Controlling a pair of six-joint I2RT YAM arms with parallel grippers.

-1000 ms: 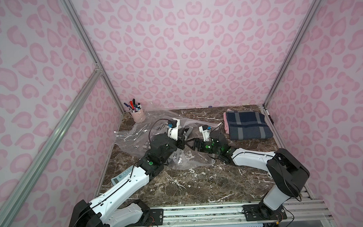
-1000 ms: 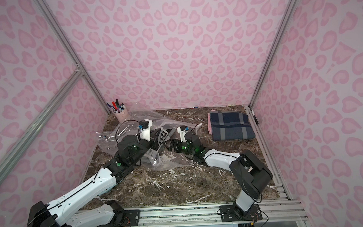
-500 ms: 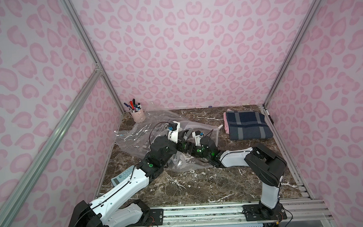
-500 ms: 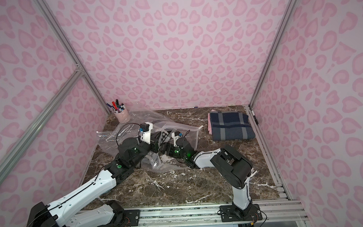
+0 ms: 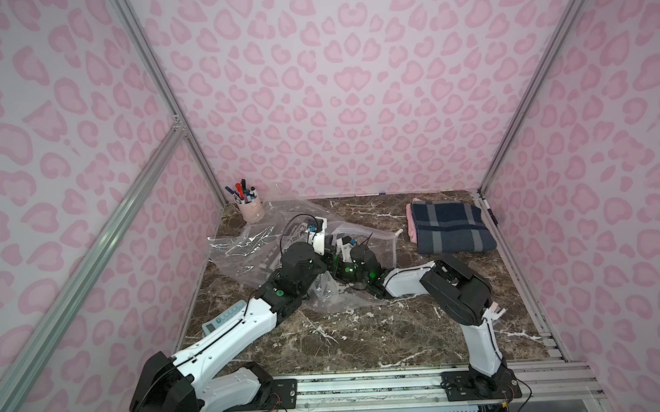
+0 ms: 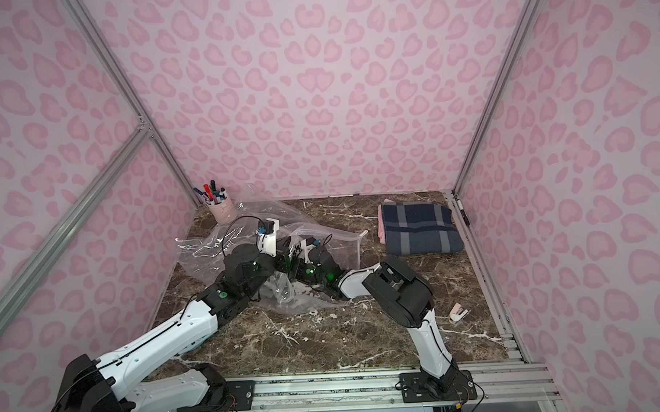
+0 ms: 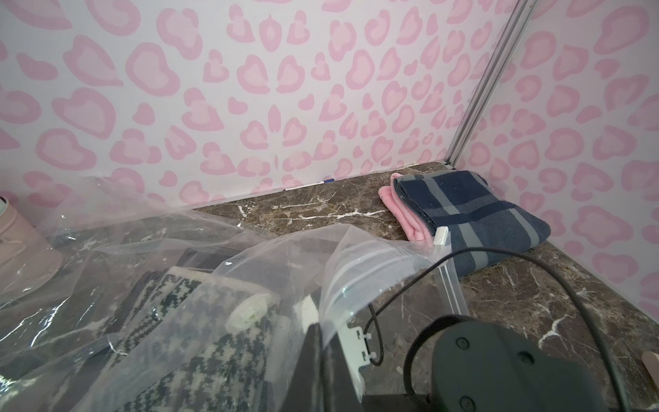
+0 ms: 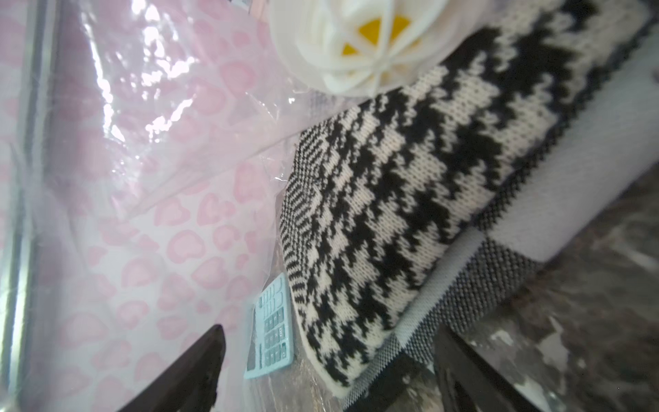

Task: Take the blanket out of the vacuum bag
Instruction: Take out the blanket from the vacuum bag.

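The vacuum bag [image 5: 247, 247] lies crumpled and transparent on the left half of the marble table [image 5: 363, 334]. Its round white valve [image 7: 249, 310] sits over the blanket [image 8: 392, 199], a black-and-white houndstooth knit lying inside the bag. My left gripper [image 7: 321, 330] is shut on the bag's upper film near the zip edge [image 7: 445, 281] and holds it raised. Inside the bag's mouth my right gripper [image 8: 331, 374] is open, one dark finger [image 8: 199, 367] on each side of the blanket's near corner. In both top views the two wrists meet at the bag.
A folded navy plaid cloth [image 5: 450, 227] on a pink one lies at the back right. A pen cup [image 5: 250, 208] stands at the back left. A light-blue calculator [image 5: 223, 320] lies by the left arm. A small card [image 6: 458, 311] lies front right.
My right arm has reached leftward, carrying its open gripper deeper into the bag's mouth up to the blanket. The left gripper has kept its hold on the film.
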